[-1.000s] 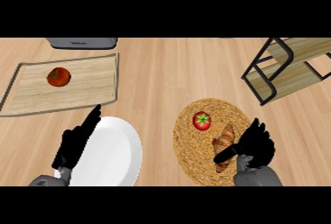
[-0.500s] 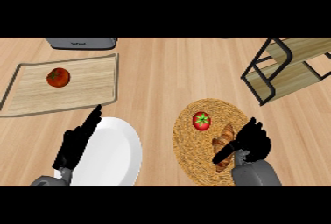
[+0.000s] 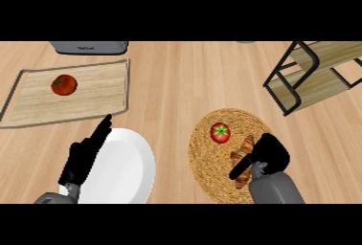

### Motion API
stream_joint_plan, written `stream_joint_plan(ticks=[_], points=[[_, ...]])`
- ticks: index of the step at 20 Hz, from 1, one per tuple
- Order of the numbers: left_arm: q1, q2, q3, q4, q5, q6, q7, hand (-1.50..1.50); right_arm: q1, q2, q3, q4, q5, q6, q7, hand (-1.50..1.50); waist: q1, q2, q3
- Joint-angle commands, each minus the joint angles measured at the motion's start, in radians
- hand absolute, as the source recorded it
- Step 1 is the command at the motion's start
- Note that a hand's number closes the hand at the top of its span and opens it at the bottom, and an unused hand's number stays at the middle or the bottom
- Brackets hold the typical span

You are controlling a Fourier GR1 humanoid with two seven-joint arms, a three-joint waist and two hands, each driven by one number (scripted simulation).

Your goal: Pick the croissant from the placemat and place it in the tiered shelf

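Curling round the croissant (image 3: 245, 152), the right hand (image 3: 268, 154) covers the placemat (image 3: 209, 165) beside a tomato (image 3: 220, 132).

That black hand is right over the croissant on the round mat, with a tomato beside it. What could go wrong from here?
1. The tomato lies close beside the croissant on the woven placemat; closing fingers could nudge it and send it rolling.
2. The right robot hand covers part of the croissant, so it might catch only one end and let it tilt.
3. The tiered shelf has dark frame bars; the croissant could bump one on entry.
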Motion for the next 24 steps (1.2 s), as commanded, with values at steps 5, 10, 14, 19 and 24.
stream_joint_plan(ticks=[5, 10, 14, 19, 24], points=[[0.023, -0.008, 0.012, -0.014, -0.013, -0.009, -0.006, 0.00, -0.055, 0.002, 0.064, 0.114, 0.001, -0.069, 0.179, 1.50, -0.003, 0.011, 0.007], [-0.001, 0.027, 0.047, 0.000, 0.001, -0.051, -0.004, 0.00, -0.082, 0.002, 0.106, 0.127, 0.045, -0.110, 0.213, 1.50, -0.001, 0.010, 0.007], [0.043, 0.034, 0.062, 0.024, 0.014, -0.076, -0.066, 0.00, -0.086, 0.002, 0.085, 0.084, 0.134, -0.093, 0.236, 1.50, -0.005, 0.009, 0.006], [0.020, 0.008, 0.055, 0.001, -0.003, -0.034, -0.017, 0.00, -0.005, -0.375, -0.007, -0.039, -0.110, 0.106, -0.542, 1.50, -0.039, 0.003, 0.010], [0.035, 0.001, 0.060, 0.007, 0.000, -0.020, -0.011, 0.00, 0.019, -0.577, -0.046, -0.076, -0.209, 0.131, -0.900, 1.50, -0.067, -0.001, 0.015]])
